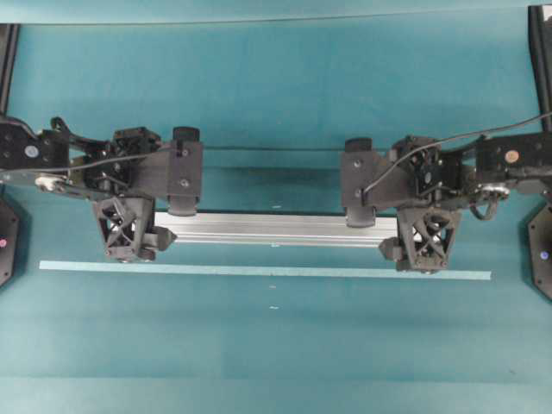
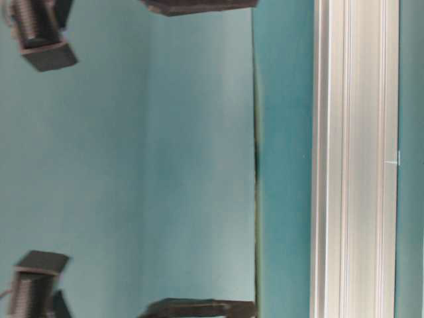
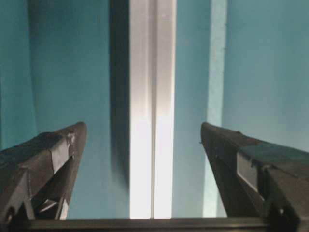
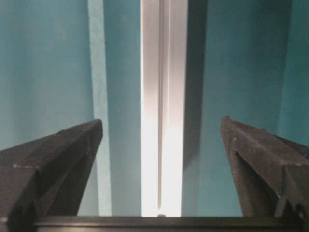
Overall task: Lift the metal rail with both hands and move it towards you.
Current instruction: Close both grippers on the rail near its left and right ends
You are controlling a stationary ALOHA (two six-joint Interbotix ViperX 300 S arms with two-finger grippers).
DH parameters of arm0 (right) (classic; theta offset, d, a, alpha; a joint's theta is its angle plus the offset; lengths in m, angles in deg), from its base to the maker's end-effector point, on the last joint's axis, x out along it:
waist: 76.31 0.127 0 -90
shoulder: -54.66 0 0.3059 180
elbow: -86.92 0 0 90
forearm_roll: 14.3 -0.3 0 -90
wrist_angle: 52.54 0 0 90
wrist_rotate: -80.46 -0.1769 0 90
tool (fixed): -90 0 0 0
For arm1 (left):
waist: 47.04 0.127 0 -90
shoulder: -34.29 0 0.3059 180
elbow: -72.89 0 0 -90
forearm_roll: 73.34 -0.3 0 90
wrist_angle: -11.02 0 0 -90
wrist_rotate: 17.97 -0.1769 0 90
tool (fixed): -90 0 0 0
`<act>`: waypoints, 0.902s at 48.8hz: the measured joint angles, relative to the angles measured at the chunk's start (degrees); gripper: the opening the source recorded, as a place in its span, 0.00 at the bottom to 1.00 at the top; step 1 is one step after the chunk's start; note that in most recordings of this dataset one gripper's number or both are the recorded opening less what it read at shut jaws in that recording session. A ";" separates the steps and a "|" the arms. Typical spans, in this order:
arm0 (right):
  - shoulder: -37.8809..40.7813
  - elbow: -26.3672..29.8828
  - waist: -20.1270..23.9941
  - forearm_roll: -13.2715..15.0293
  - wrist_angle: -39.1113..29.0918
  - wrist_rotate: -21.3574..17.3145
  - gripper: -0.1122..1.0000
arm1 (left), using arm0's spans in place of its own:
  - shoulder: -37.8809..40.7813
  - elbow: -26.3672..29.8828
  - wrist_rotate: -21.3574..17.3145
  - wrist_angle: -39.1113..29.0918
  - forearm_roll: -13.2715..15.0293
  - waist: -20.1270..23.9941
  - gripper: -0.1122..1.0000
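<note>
Both end effectors stood wide open at this moment, and neither had hold of anything. Your left end effector [image 1: 129,226] sat over the left end of the rail [image 1: 276,229], your right end effector [image 1: 423,233] over the right end. In each wrist view the rail ran straight up the middle of the gap, with teal surface [image 1: 276,345] showing between the metal and each finger [image 3: 53,159], so you were straddling the rail, not touching it as far as those views showed.

The rail lay flat on the surface, just above the pale tape strip [image 1: 259,271] in the overhead view and roughly parallel to it. The table-level view showed it resting down, not raised.

Judged from that, your task was either at its close or at its very start: the rail close to the strip with both end effectors released suggested you had set it down, but nothing here settled that. If the lift was not yet made, you had both grips, the raise and the pull towards you left to do.
</note>
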 measured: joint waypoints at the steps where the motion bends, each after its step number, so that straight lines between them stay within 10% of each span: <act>1: 0.09 -0.26 0.00 0.00 0.62 0.00 1.00 | 0.35 -0.26 0.00 0.44 0.00 0.00 0.98; 44: 8.79 -7.21 -0.53 0.00 15.91 -0.09 1.00 | 12.83 -3.69 0.35 14.33 0.00 0.53 0.98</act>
